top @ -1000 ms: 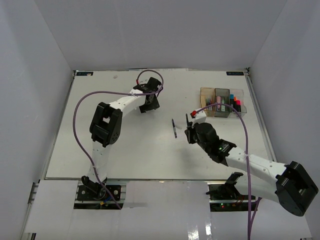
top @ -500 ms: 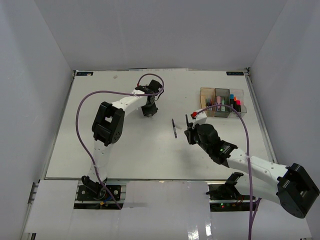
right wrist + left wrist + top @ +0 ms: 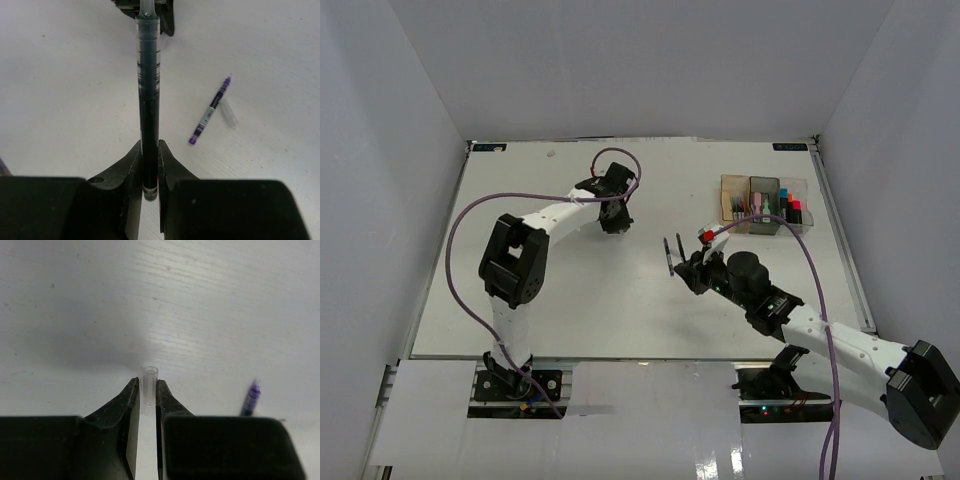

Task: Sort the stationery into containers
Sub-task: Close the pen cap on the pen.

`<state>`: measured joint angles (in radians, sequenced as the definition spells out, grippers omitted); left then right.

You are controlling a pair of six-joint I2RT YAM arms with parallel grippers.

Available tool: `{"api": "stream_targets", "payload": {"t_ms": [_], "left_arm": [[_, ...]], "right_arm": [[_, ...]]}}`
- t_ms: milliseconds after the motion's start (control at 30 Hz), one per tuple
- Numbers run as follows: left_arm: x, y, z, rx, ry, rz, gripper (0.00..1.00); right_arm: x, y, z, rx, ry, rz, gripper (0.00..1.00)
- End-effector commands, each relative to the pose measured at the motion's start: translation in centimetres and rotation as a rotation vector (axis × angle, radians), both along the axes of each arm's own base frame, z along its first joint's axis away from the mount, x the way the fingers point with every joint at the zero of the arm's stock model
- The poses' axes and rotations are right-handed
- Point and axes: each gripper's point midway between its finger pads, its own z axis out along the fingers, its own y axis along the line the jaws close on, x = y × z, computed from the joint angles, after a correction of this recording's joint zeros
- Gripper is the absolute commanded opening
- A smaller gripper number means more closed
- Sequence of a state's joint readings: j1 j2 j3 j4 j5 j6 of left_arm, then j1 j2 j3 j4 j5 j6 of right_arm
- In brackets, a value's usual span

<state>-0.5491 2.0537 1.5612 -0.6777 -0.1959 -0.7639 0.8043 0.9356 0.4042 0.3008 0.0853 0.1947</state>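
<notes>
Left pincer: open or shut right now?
Shut on a clear tube: in the wrist view, both fingers of the left pincer press against its sides.

Table (image 3: 570, 300): white, with faint grey grain streaks up close.
Left arm (image 3: 555, 215) and right arm (image 3: 840, 335): white links, black joints. Cables (image 3: 470, 220): purple.
Left gripper (image 3: 146, 392): black, pinching a colourless clear tube (image 3: 150, 382).
Right gripper (image 3: 150, 165): black, gripping a dark pen (image 3: 148, 100) with a near-black core, a clear barrel and thin dark bands.
Loose pen (image 3: 210, 112): purple ends, pale middle with dark markings. The clear cap (image 3: 230, 114) beside it is colourless.
Bins: amber bin (image 3: 733, 190), smoky grey bin (image 3: 764, 195), clear bin (image 3: 802, 222).
Stationery in the bins (image 3: 790, 203): black bodies with blue and red-pink caps in the clear one, pink and pale green bodies in the grey one.
Small red piece (image 3: 705, 235) by the right wrist, can't tell what it is.
</notes>
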Motion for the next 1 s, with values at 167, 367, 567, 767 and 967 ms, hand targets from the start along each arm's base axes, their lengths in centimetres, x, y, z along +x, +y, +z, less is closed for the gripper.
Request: {"api": "stream_targets", "payload": {"t_ms": [167,367,567,767,967], "left_arm": [[-0.5,-2.7,17.6,-0.328,-0.517,-0.236,0.14],[-3.0,-1.9,24.3,-0.439,-0.779,-0.336,0.15],[-6.5,-0.8,29.5,-0.557,-1.009,-0.395,0.15],[-9.8,0.7,32.6,-0.611,-1.195,-0.427,0.16],[-11.9,0.5,33.4,-0.678,-1.261,-0.495,0.20]], "right_arm": [[-2.1,6.3,7.5,0.197,-0.114,0.313,0.12],[-2.2,10.0,8.7,0.212,-0.151,0.382,0.12],[-1.9,11.7,9.5,0.232,-0.202,0.382,0.11],[-1.0,12.4,11.3,0.265,-0.249,0.361,0.11],[-0.4,13.1,12.0,0.266,-0.260,0.357,0.11]]}}
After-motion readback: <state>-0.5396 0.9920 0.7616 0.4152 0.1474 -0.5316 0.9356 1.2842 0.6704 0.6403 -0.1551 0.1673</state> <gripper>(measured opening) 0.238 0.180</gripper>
